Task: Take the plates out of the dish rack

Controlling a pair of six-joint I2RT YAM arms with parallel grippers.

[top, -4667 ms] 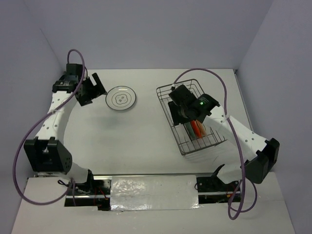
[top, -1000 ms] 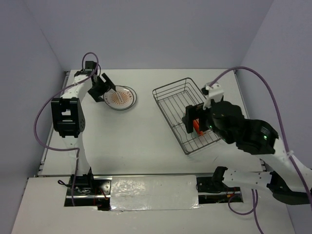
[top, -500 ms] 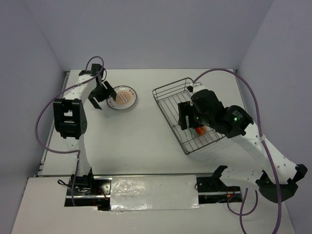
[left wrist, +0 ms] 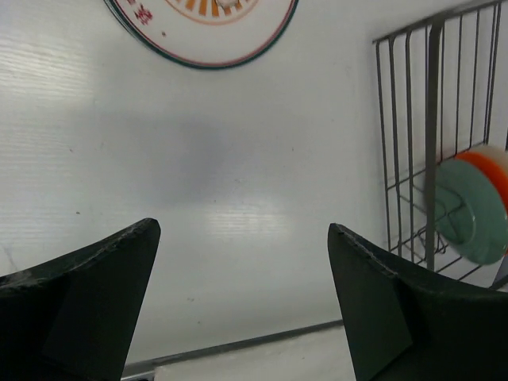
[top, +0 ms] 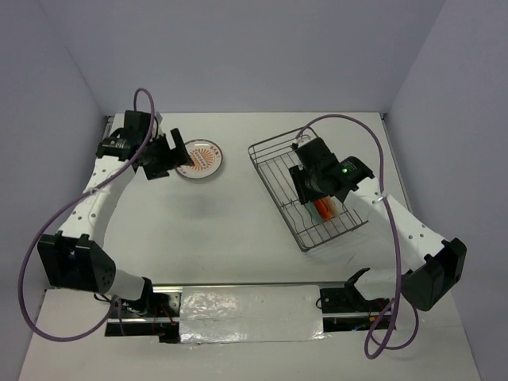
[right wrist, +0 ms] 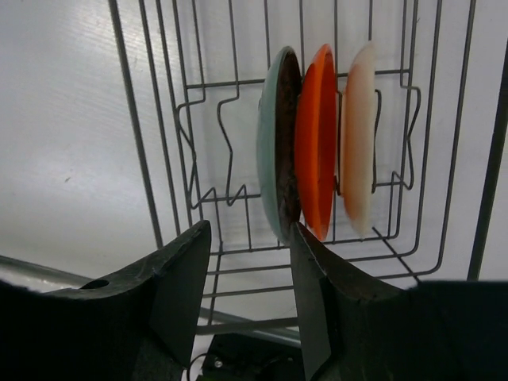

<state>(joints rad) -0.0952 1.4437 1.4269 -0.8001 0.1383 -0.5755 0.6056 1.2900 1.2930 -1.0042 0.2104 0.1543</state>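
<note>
Top external view, count: four plates, one dish rack (top: 278,167), two grippers. One plate, the orange sunburst plate (top: 198,159), is laid flat and face up on the bench (top: 238,230) at the far left. Whether another lies beneath it cannot be told.

Three plates are stood on edge in the near-right end of the rack. In the right wrist view they are seen edge-on as a teal plate (right wrist: 270,151), an orange plate (right wrist: 317,143) and a cream plate (right wrist: 359,143), packed side by side with their faces turned to one another.

The rack's long axis is laid diagonally, far-left to near-right, and the rack is set well apart from the flat plate.

The right gripper (right wrist: 248,238) is held over the rack, just short of the teal plate's rim. Its jaws are parted with nothing clamped, and only rack wire is seen between them.

The left gripper (left wrist: 242,230) is held beside the sunburst plate, its jaws spread wide over bare bench with nothing gripped. From the left wrist view the racked plates are partly barred by the rack's side wires.
</note>
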